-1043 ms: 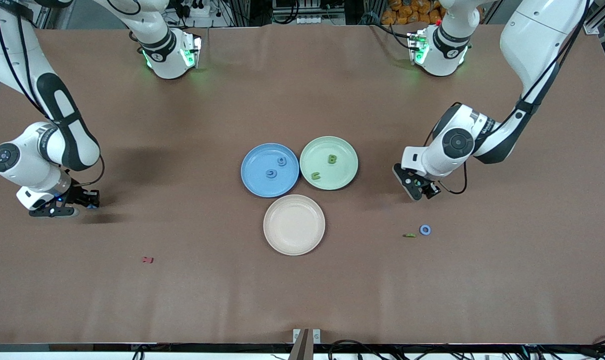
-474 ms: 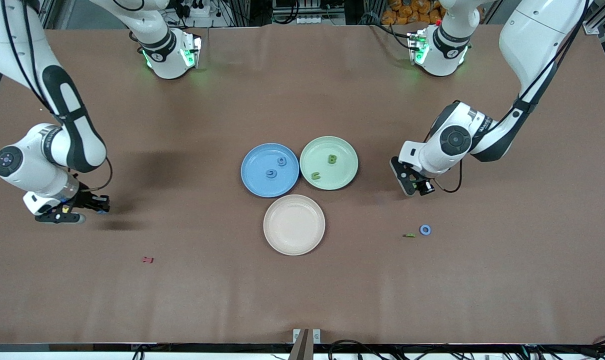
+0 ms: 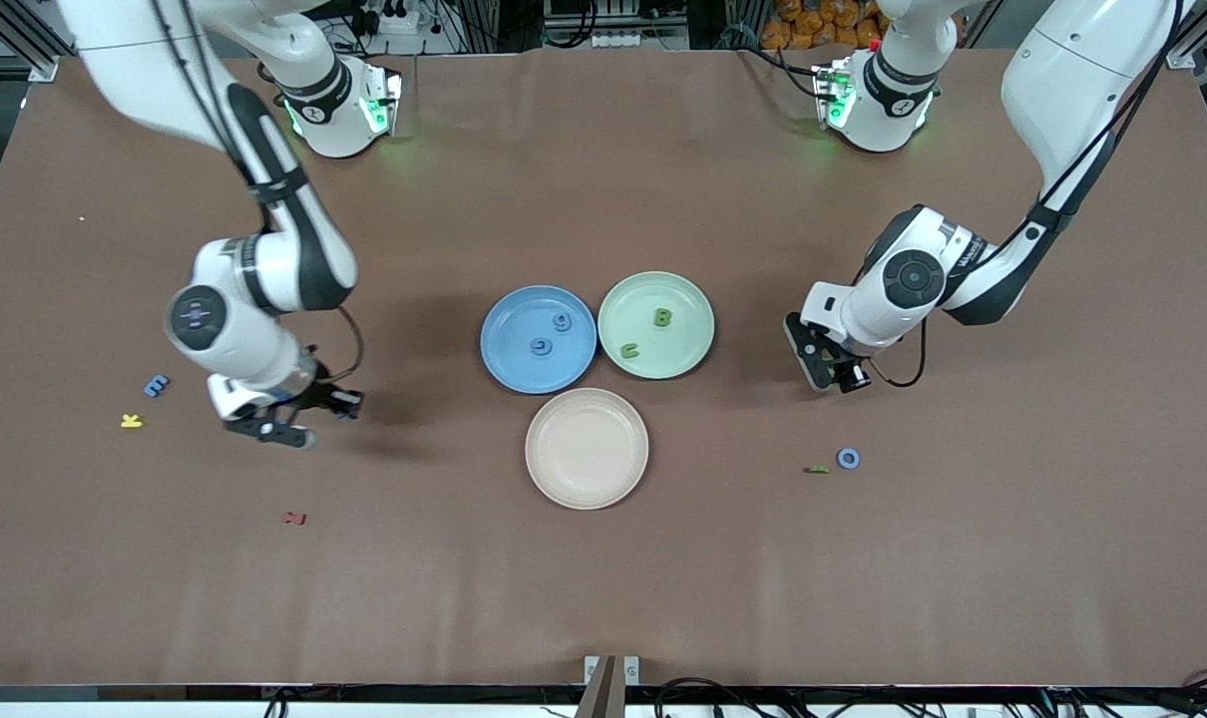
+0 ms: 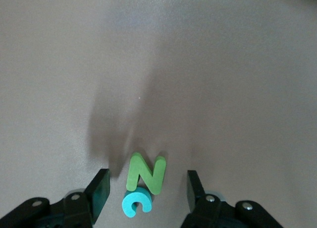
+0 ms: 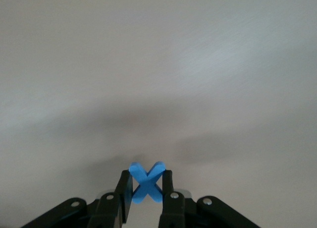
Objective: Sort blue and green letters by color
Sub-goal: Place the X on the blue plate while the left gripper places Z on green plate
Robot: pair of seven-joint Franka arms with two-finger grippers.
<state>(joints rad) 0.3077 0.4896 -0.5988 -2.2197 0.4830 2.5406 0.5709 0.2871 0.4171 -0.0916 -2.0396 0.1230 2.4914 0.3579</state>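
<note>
Blue foam X-shaped letter [image 5: 146, 181] sits upright, pinched in the shut right gripper [image 3: 339, 403] over bare brown table [image 3: 603, 598] near the blue plate [image 3: 516, 359]; the front view barely shows it. That plate holds two blue letters [image 3: 541, 346], the green plate [image 3: 688, 349] two green letters [image 3: 662, 318], the beige plate [image 3: 587, 449] nothing. The left gripper [image 4: 146, 188], jaws apart, hangs over a green N [image 4: 145, 174] touching a blue C [image 4: 135, 202].

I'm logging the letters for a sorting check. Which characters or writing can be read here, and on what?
"N": green letter on the table.
"X": blue letter held in the right gripper.
"B": green letter on the green plate.
"K": yellow letter.
"C": blue letter touching the N.
Some others, and the arm lettering, are too small to read.
</note>
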